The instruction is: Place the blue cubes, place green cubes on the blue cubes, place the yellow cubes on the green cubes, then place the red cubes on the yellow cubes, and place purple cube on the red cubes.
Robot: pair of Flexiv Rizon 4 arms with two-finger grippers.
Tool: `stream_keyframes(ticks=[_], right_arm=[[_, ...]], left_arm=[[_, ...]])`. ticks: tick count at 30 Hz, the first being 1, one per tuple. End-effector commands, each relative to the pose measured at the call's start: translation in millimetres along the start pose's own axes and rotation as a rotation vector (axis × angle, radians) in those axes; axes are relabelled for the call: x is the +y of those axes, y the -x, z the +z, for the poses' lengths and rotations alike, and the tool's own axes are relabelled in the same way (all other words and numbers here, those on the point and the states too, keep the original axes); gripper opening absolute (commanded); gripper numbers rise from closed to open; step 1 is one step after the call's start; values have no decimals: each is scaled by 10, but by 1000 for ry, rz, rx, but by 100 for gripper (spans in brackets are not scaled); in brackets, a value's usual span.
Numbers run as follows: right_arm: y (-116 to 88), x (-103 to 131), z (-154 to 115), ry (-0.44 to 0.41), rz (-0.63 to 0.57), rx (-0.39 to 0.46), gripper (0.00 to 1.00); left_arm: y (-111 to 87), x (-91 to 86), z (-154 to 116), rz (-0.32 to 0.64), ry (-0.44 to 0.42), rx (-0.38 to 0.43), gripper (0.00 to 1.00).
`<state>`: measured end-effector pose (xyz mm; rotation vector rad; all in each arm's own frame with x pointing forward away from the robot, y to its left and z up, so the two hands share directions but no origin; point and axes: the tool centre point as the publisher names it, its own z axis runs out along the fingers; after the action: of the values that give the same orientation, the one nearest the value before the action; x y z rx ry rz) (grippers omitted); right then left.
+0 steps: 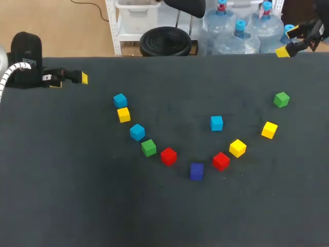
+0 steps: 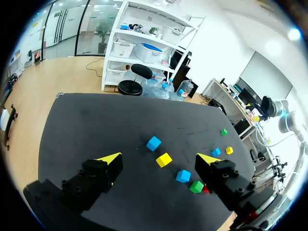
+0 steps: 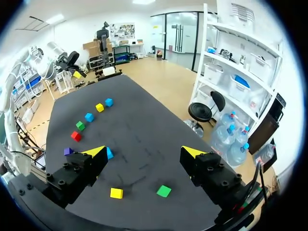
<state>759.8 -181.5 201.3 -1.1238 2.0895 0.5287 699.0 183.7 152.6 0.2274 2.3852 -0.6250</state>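
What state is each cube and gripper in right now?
Left gripper: open, empty.
Right gripper: open, empty.
Blue cubes: three, lying loose, unstacked.
Green cubes: two, loose, unstacked.
Yellow cubes: three, loose, unstacked.
Red cubes: two, loose, unstacked.
Purple cube: loose, nothing on it.
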Motion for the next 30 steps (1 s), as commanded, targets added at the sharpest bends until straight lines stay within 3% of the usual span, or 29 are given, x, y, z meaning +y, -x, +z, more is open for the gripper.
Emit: stream_keyframes(ticks=[1, 4, 7, 10, 12, 13, 16, 18, 24, 30], right_arm=[[-5, 4, -2, -2, 0, -1, 100], [-5, 4, -2, -2, 0, -1, 100], [-5, 4, -2, -2, 0, -1, 100], [-5, 4, -2, -2, 0, -1, 100], [-5, 4, -2, -2, 0, -1, 100], [-5, 4, -2, -2, 0, -1, 100], [-5, 4, -2, -2, 0, -1, 100], [-5, 4, -2, -2, 0, -1, 100], [-5, 4, -2, -2, 0, -1, 100], [-5, 4, -2, -2, 0, -1, 100]], left_arm=[[-14, 20, 5, 2, -9, -7, 100], [17, -10, -7, 14, 0, -4, 100], [135, -82, 31, 154, 7, 89, 100], [279, -192, 93, 380, 109, 284, 100], [329, -216, 184, 455, 129, 429, 100], [366, -214, 215, 455, 104, 450, 100], [433, -258, 334, 588, 129, 549, 100], [443, -238, 446, 662, 110, 605, 100], [376, -176, 707, 868, 158, 811, 100], [386, 34, 1084, 1009, 150, 894, 100]])
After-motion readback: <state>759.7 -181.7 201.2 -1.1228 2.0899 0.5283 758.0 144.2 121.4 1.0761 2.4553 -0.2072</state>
